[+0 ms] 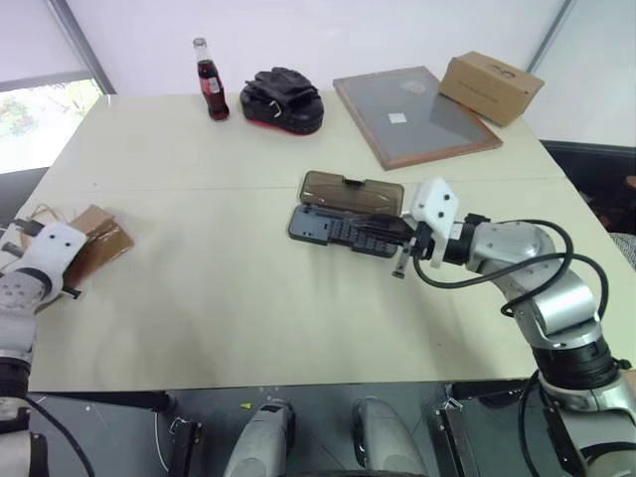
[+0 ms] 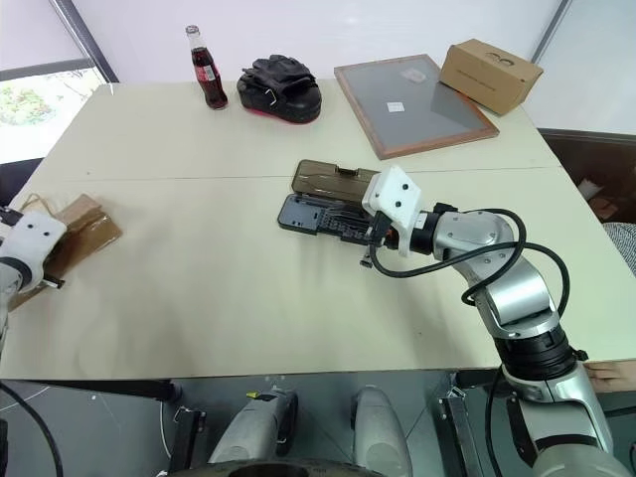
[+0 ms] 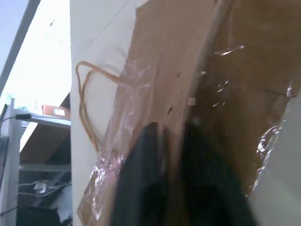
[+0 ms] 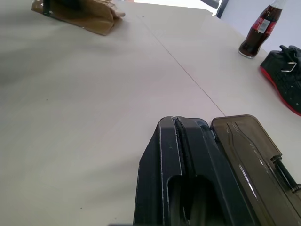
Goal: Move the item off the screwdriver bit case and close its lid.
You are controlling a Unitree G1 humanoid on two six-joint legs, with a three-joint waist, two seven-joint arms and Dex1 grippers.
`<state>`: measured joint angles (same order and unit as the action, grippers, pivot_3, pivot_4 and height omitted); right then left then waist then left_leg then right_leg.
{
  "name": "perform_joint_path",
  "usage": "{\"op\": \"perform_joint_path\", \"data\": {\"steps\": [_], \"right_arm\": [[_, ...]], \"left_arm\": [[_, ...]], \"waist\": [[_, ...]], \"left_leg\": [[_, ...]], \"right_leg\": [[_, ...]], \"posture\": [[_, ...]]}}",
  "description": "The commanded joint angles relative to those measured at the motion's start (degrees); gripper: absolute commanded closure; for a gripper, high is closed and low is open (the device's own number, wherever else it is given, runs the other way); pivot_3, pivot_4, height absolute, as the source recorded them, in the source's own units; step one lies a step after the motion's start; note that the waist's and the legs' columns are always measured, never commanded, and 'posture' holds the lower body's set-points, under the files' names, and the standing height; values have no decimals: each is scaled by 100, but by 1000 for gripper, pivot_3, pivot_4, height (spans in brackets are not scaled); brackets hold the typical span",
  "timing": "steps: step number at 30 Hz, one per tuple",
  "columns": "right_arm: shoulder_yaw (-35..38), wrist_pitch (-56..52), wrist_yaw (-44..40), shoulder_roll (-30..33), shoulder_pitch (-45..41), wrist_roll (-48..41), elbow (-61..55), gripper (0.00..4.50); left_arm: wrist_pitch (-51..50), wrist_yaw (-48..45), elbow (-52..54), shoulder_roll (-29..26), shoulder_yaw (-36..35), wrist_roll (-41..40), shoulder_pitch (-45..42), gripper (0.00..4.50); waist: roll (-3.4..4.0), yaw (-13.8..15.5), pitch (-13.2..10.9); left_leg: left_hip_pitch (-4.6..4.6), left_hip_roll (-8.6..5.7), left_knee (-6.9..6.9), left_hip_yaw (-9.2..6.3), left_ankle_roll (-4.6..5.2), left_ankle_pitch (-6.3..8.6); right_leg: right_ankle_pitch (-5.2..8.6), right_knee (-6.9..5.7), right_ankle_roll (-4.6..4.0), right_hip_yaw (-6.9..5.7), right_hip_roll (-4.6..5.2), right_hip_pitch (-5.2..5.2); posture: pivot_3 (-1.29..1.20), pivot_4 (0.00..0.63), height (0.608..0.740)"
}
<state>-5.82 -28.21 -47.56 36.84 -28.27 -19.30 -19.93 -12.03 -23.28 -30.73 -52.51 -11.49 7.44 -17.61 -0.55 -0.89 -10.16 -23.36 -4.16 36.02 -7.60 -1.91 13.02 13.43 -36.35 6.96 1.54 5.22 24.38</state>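
Observation:
The brown paper bag [image 1: 96, 241] with twine handles [image 3: 84, 108] lies flat at the table's left edge, well away from the case. My left gripper [image 3: 175, 132] rests over it with its two black fingers a little apart, open. The dark screwdriver bit case [image 1: 333, 227] sits mid-table. Its smoky brown lid [image 1: 353, 189] lies folded back flat on the far side. At the near right end of the tray is my right gripper [image 1: 402, 260], shut with nothing in it. Its closed fingers [image 4: 181, 141] point along the tray, beside the lid [image 4: 244, 141].
Along the far edge stand a cola bottle [image 1: 210, 84], a black and red padded mitt [image 1: 281, 99], a framed grey board [image 1: 412, 114] and a cardboard box [image 1: 492, 86]. Bare tabletop [image 1: 199, 298] lies between the bag and the case.

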Motion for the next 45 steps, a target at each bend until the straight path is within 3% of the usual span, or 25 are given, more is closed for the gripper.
{"op": "perform_joint_path", "data": {"steps": [1, 4, 5, 12, 21, 29, 33, 37, 43, 45], "right_arm": [[123, 35, 3, 8, -91, -50, -203, 4500], [137, -8, 5, 42, -54, -54, -246, 4500], [135, -15, 8, 48, -46, -51, -252, 4500], [169, -76, 7, 79, 16, -71, -309, 4500], [280, 11, 375, -214, -192, 61, 163, 4500], [388, 263, 1122, -600, -581, 516, 991, 4500], [319, 78, 1226, -631, -560, 618, 1129, 4500], [191, -214, 1268, -630, -431, 758, 1185, 3189], [23, -669, 1640, -921, -646, 992, 1494, 108], [31, -849, 1926, -1127, -869, 1119, 1800, 42]], "left_arm": [[-29, 17, 223, -16, -99, -94, -64, 1627], [-38, 29, 351, 8, -67, -112, -173, 79], [-36, 51, 400, 14, -61, -99, -206, 28], [-371, 131, 1384, 246, -145, -270, -642, 28], [-1579, -1204, 3305, 1317, 279, -1900, -1323, 28], [-2083, -2386, 4260, 1539, 793, -2851, -450, 28], [-2169, -2377, 4487, 1648, 721, -3091, -243, 28], [-2384, -2216, 4723, 1832, 548, -3437, -170, 0], [-2463, -1983, 4845, 1939, 497, -3594, -67, 0], [-2468, -1946, 4872, 1940, 520, -3607, -49, 0]], "waist": [[0, -4, 0], [0, 0, 0], [0, 3, 0], [-1, 17, 1], [-2, -33, 2], [0, -93, 2], [1, -66, 1], [0, -10, 1], [0, -28, 2], [1, -33, 1]], "left_leg": [[0, 0, 0, 0, 0, 0], [0, 0, -1, 0, 0, 0], [0, 0, -1, 1, 0, 0], [-2, -2, 0, 1, 0, 0], [-2, -5, 2, 10, -2, -1], [1, 1, -5, 14, -4, -3], [-1, 1, -4, 11, -5, -4], [0, 1, 0, 11, -5, -4], [1, 1, -1, 13, -5, -4], [2, 1, -2, 13, -6, -4]], "right_leg": [[0, 0, 0, 0, 0, 1], [-1, 0, -1, 0, 0, 2], [-1, 0, -1, 0, 1, 2], [-1, 1, -1, 0, 3, 1], [-1, 2, 0, 0, 5, 0], [-4, 3, -6, 8, -4, 4], [-5, 4, -8, 7, -4, 3], [-5, 7, -8, 7, -3, 0], [-6, 7, -9, 7, -5, 0], [-7, 6, -11, 7, -8, 0]], "posture": [[0, 150, 740], [0, 150, 740], [0, 150, 740], [0, 150, 740], [0, 150, 740], [0, 150, 740], [0, 150, 740], [0, 150, 740], [0, 150, 740], [0, 150, 740]]}}
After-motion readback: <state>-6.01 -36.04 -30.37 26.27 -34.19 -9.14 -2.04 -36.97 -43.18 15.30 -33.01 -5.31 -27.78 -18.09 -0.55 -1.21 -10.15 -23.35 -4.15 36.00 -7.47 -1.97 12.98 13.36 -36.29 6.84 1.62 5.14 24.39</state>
